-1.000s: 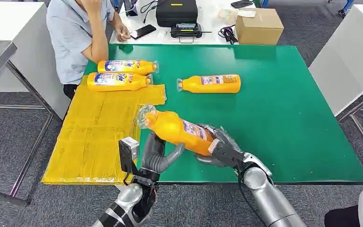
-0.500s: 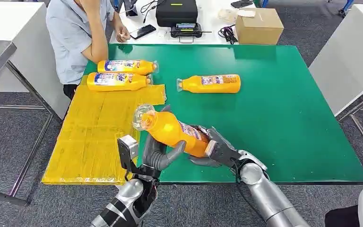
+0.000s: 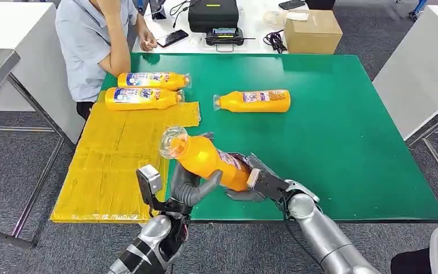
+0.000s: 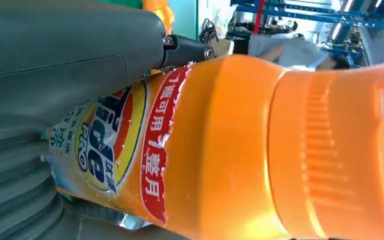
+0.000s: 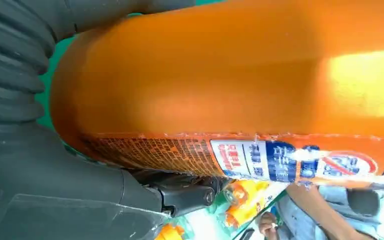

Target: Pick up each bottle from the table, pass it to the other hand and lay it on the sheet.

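Observation:
An orange bottle (image 3: 208,160) with a clear cap hangs tilted over the near edge of the green table (image 3: 342,131). My right hand (image 3: 259,181) grips its base. My left hand (image 3: 189,185) cups it just below the neck, with the thumb under the body and the fingers behind. The left wrist view has the thumb (image 4: 65,60) lying against the bottle's label (image 4: 220,150). The right wrist view shows the bottle's base (image 5: 240,75) against my right hand (image 5: 55,185). The yellow sheet (image 3: 114,154) lies at the left with two bottles (image 3: 148,80) (image 3: 140,98) at its far end. Another bottle (image 3: 254,101) lies on the table.
A person (image 3: 91,40) sits at the table's far left corner, close to the sheet's far end. Beyond the table stand a cardboard box (image 3: 312,29) and a black case (image 3: 213,14). White tables flank both sides.
My left hand has closed on the bottle. The left thumb now lies against the bottle. The bottle's cap has risen a little.

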### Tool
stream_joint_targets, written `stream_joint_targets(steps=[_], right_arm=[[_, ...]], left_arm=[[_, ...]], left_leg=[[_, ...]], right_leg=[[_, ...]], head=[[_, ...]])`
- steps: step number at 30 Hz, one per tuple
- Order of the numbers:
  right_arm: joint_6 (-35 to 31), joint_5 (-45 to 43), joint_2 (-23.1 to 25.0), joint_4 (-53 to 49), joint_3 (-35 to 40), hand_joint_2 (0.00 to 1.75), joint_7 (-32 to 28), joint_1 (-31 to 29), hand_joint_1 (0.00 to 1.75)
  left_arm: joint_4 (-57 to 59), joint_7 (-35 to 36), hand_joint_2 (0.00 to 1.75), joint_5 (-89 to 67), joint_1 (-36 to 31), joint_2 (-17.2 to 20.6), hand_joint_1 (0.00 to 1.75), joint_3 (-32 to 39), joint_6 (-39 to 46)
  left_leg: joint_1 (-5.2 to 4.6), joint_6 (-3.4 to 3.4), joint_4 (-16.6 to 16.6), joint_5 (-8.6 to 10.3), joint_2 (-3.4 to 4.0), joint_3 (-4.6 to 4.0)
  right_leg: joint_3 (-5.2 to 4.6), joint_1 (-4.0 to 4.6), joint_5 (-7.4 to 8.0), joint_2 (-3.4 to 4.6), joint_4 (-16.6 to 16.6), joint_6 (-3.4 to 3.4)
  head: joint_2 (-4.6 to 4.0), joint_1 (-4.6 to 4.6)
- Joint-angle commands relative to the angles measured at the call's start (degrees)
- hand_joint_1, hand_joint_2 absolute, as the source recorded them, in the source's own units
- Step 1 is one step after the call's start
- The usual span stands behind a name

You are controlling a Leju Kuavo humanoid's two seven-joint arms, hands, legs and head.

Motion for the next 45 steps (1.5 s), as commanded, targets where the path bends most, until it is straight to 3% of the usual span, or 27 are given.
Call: stream_joint_targets(steps=[1,12,16,23,29,32,45], right_arm=[[-3.67,1.99,-0.31,4.83,1.92,1.75,2.36,0.35,0.00],[-10.00,5.49,1.88,4.32,-1.35,1.75,3.85,4.00,0.00],[-12.82,8.35,4.55,1.63,-3.46,1.75,5.11,6.10,0.00],[-12.80,8.72,4.75,1.37,-3.70,1.75,5.43,6.17,0.00],[-17.91,14.90,6.12,-8.58,-6.10,1.75,8.06,13.44,0.00],[-18.11,15.50,6.21,-12.47,-8.14,1.75,7.96,16.35,0.00],[-17.52,15.62,7.96,-12.96,-9.29,1.75,7.55,14.46,0.00]], left_arm=[[-1.33,-0.27,1.75,-2.26,0.92,1.27,1.75,1.08,0.16],[-6.91,-0.38,1.75,-5.32,3.88,2.63,1.75,3.33,2.31],[-12.88,-0.11,1.75,-8.77,8.24,4.28,1.75,7.29,4.39],[-13.47,0.30,1.75,-9.25,8.72,4.10,1.75,7.86,3.78],[-24.31,-0.48,1.75,-24.15,16.80,4.69,1.75,15.04,12.35],[-27.78,0.85,1.75,-31.11,18.18,4.42,1.75,17.60,15.07],[-29.94,0.01,1.75,-33.22,18.68,3.96,1.75,20.62,15.32]], left_leg=[[0.06,-0.09,-0.05,-0.05,0.05,0.16],[0.14,-0.19,-0.01,-0.17,0.16,0.32],[0.10,-0.18,-0.05,-0.14,0.21,0.28],[0.09,-0.10,-0.03,-0.06,0.13,0.09],[0.16,-0.19,-0.01,-0.21,0.35,0.31],[0.12,-0.14,-0.02,-0.12,0.06,0.14],[0.15,-0.17,0.00,-0.13,0.19,0.18]], right_leg=[[0.15,0.06,-0.03,0.02,-0.07,-0.10],[0.32,0.16,-0.09,0.13,-0.07,-0.22],[0.25,0.11,-0.07,0.17,-0.06,-0.20],[0.04,0.06,-0.03,0.10,-0.02,-0.11],[0.24,0.14,-0.09,0.30,-0.04,-0.22],[0.12,0.10,-0.12,0.03,-0.01,-0.16],[0.13,0.13,-0.09,0.15,-0.02,-0.20]], head=[[0.00,0.00],[0.00,-0.02],[0.00,0.02],[0.00,0.00],[0.00,0.02],[0.00,0.02],[0.00,0.02]])
